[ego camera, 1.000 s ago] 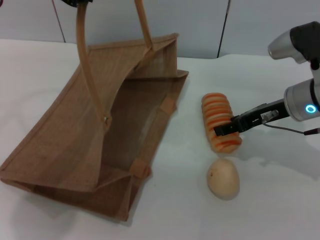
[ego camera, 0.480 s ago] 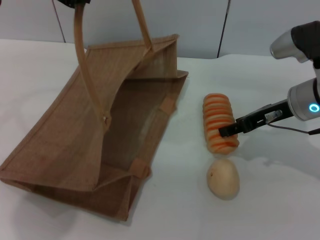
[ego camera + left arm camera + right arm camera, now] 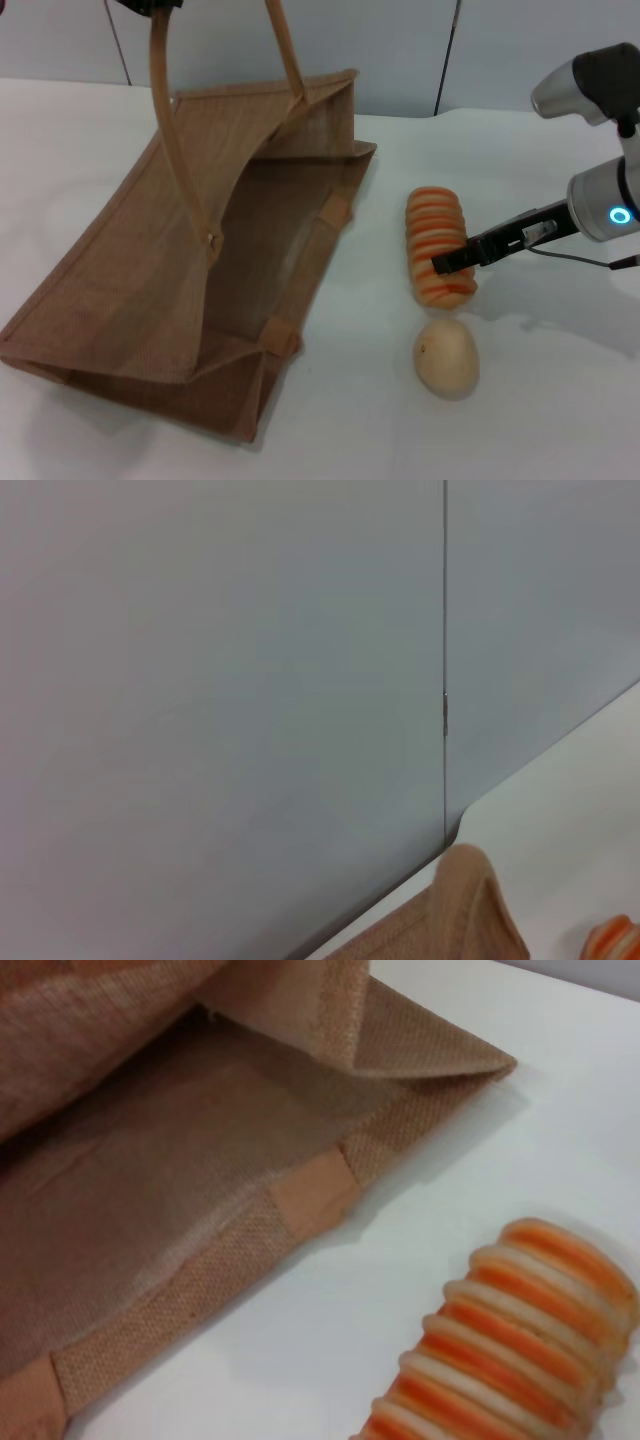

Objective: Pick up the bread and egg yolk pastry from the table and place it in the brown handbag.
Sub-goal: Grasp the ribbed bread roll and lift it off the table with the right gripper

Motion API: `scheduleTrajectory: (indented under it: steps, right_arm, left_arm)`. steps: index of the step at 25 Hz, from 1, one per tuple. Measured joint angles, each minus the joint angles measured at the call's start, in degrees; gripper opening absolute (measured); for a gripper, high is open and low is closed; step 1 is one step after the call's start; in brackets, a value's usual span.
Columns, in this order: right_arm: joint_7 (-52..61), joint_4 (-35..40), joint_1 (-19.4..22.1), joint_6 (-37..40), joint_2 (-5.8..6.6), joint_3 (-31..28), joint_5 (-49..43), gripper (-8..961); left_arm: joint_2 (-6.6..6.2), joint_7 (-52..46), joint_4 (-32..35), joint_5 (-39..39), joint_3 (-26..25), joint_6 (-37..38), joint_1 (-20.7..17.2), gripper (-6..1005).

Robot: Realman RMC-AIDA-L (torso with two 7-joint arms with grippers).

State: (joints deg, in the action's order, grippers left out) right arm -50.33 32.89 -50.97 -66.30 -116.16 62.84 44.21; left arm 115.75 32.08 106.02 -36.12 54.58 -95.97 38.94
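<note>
Two foods lie on the white table point(image 3: 560, 400), right of the handbag point(image 3: 150, 300). The bread point(image 3: 438, 245) lies lengthwise, its stripes running across it; the pastry point(image 3: 447, 356) sits just in front of it, near but apart. The handbag lies open and tilted, mouth toward the foods, with one handle point(image 3: 175, 140) pulled up toward the top left corner of the head view, where a dark part of the left gripper point(image 3: 148, 5) shows at the handle's top; whether its fingers grip the handle cannot be told. The right gripper point(image 3: 450, 261) reaches in from the right, its dark fingers laid over the bread's near half. How far they are spread, and whether they clamp the bread, cannot be told. The right wrist view shows the bread beside the handbag's corner, both on the table.
</note>
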Motion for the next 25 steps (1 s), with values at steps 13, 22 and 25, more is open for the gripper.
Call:
scheduleTrajectory:
  steps: [13, 22, 25]
  right_arm:
    - [-0.3, -3.4, -2.6, 0.9, -0.12, 0.0, 0.1, 703]
    - [0.2, -4.2, -2.7, 1.3, 0.07, -0.5, 0.2, 618]
    - [0.2, -4.3, -2.7, 1.4, 0.12, -0.4, 0.1, 543]
  left_arm:
    - [0.1, 0.0, -0.2, 0.0, 0.2, 0.0, 0.3, 114]
    - [0.14, 0.0, -0.6, 0.7, 0.8, 0.1, 0.3, 114]
    - [0.16, -0.1, -0.8, 0.9, 0.9, 0.2, 0.4, 114]
